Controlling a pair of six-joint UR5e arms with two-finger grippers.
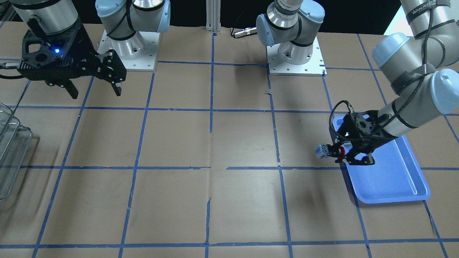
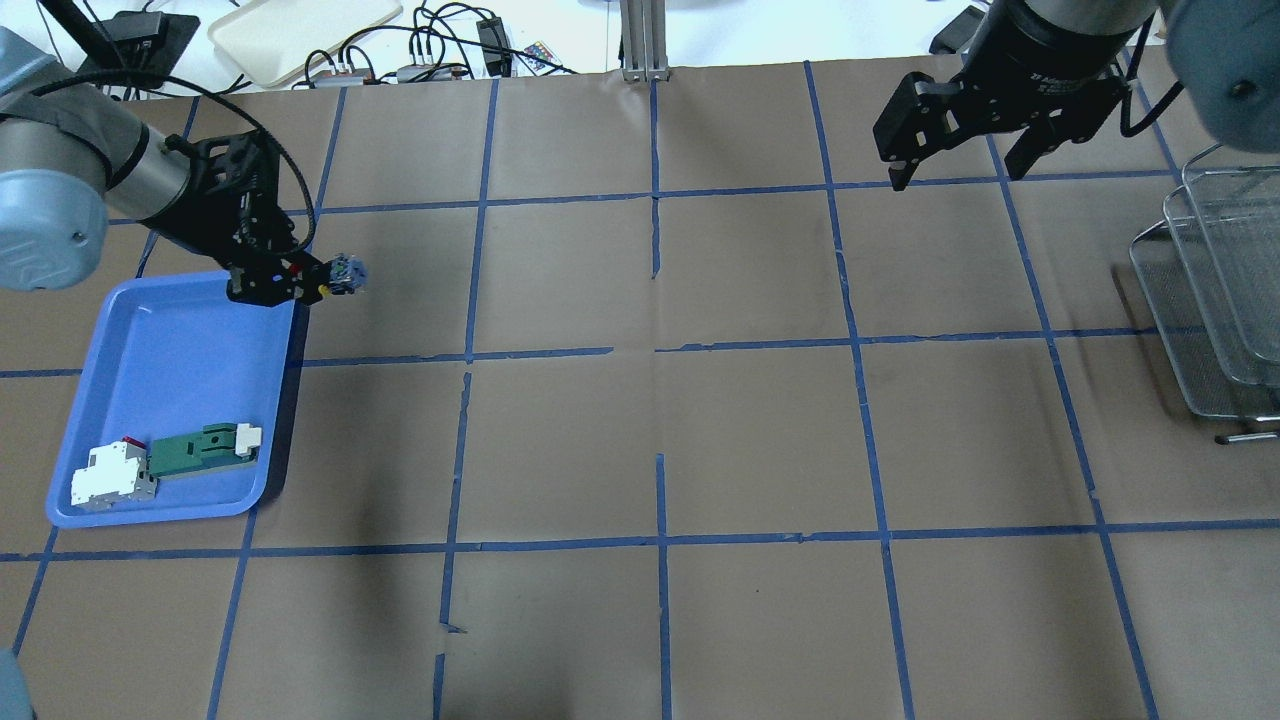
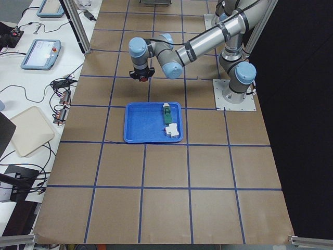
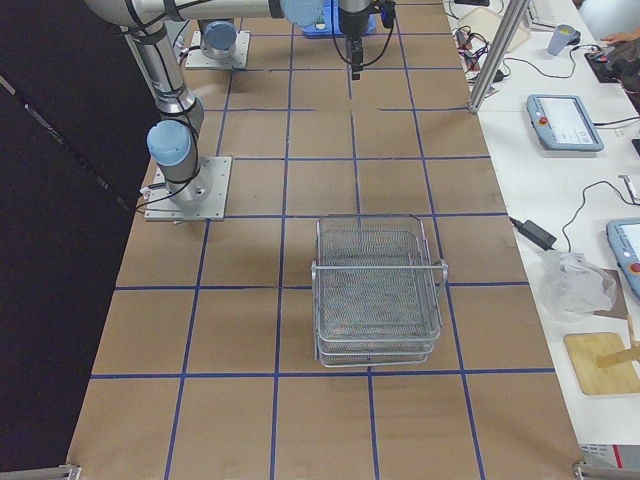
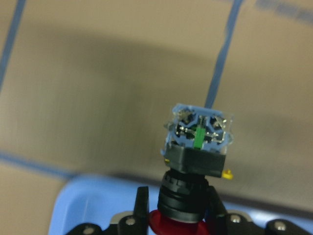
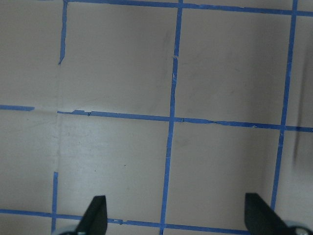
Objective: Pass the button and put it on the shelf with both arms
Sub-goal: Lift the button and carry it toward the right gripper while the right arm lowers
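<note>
My left gripper point(image 2: 312, 286) is shut on the button point(image 2: 345, 272) and holds it in the air just past the far inner corner of the blue tray. In the left wrist view the fingers point(image 5: 142, 208) clamp the red cap, and the bluish-white contact block point(image 5: 198, 134) points away. The button also shows in the front view point(image 1: 324, 151). My right gripper point(image 2: 955, 165) is open and empty, hovering above the table's far right, left of the wire-mesh shelf point(image 2: 1220, 300). Its fingertips point(image 6: 95, 215) stand wide apart over bare paper.
The blue tray point(image 2: 170, 340) at the left holds a green-and-white flat part point(image 2: 205, 450) and a white block with a red bit point(image 2: 110, 475). The table is brown paper with blue tape lines. The arm bases point(image 1: 296, 53) stand at the robot's edge.
</note>
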